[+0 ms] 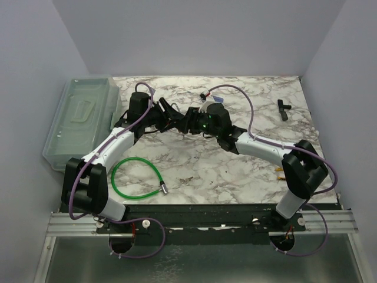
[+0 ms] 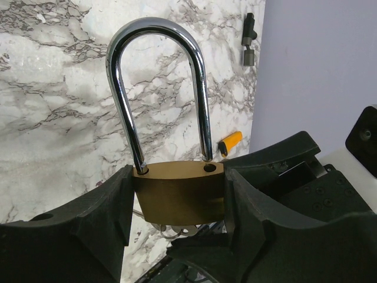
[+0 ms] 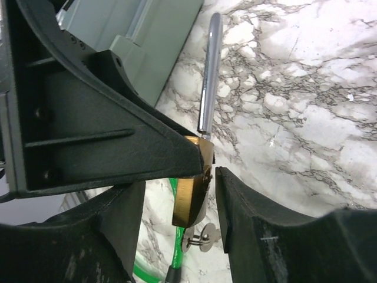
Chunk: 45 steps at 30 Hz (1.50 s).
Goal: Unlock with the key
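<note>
At the near bench point(image 1: 235, 177) edge lies a green cable point(image 1: 136, 177), unused. Further in, mid-bench, both arms meet. The left pincer point(image 2: 178, 197) is clamped on the brass padlock point(image 2: 178, 191), shackle point(image 2: 159, 88) up with one leg free of the body. The right pincer point(image 3: 177, 206) stands apart, straddling the lock's lower end, gripping nothing. The key point(image 3: 200, 237) hangs below the lock, on a ring, apparently in the keyhole. Judged step: key already turned, lock open. Next: keep the arms still or withdraw them. Beyond, a black tool point(image 1: 284, 108).
</note>
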### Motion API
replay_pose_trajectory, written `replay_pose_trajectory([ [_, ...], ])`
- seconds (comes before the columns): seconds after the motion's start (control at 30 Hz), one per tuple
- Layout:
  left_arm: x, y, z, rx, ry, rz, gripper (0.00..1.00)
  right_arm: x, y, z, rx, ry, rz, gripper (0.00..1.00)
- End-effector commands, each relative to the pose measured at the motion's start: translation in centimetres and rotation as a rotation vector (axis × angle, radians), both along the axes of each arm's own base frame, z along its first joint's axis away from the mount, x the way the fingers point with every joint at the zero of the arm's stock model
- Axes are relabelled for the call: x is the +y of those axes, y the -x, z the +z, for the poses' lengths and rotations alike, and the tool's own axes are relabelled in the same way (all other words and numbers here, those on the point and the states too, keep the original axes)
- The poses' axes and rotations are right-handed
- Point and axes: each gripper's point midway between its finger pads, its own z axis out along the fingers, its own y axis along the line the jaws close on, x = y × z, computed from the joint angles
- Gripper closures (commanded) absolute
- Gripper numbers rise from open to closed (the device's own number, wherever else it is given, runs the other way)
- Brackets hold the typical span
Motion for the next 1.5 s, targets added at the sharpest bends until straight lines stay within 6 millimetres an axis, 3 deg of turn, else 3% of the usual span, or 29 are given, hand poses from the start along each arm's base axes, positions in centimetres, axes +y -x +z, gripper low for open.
replay_pose_trajectory([
  [0.0, -0.7, -0.4, 4.2, -0.103, 0.056, -0.025, 1.0, -0.3, -1.9, -0.4, -0.033, 0.021, -0.1, 0.47],
  [0.27, -0.7, -0.3, 4.4, -0.107, 0.059, -0.03, 1.0, -0.8, -3.2, -0.7, -0.049, 0.029, -0.184, 0.59],
  [0.57, -0.8, -0.3, 4.6, -0.116, 0.063, -0.036, 1.0, -1.0, -3.8, -1.6, -0.067, 0.035, -0.237, 0.55],
  [0.77, -0.9, -0.3, 4.4, -0.11, 0.069, -0.041, 1.0, -2.1, -4.3, -1.8, -0.091, 0.033, -0.3, 0.68],
  [1.0, -0.9, -0.4, 4.2, -0.112, 0.068, -0.041, 1.0, -2.5, -4.0, -2.0, -0.097, 0.033, -0.307, 0.99],
  [1.07, -0.9, -0.4, 4.2, -0.118, 0.063, -0.04, 1.0, -2.6, -3.7, -2.0, -0.099, 0.03, -0.297, 1.0],
  [1.2, -0.7, -0.6, 4.1, -0.128, 0.052, -0.038, 0.65, -2.8, -3.1, -1.4, -0.115, 0.017, -0.279, 1.0],
  [1.3, -0.9, -0.5, 4.2, -0.136, 0.054, -0.056, 0.5, -3.0, -2.6, -0.8, -0.125, 0.007, -0.261, 1.0],
  [1.4, -1.0, -0.4, 4.8, -0.166, 0.06, -0.069, 0.28, -3.2, -1.8, 0.0, -0.13, -0.007, -0.246, 1.0],
  [1.47, -1.0, -0.3, 5.2, -0.189, 0.061, -0.075, 0.23, -3.5, -1.4, 0.5, -0.133, -0.015, -0.241, 1.0],
])
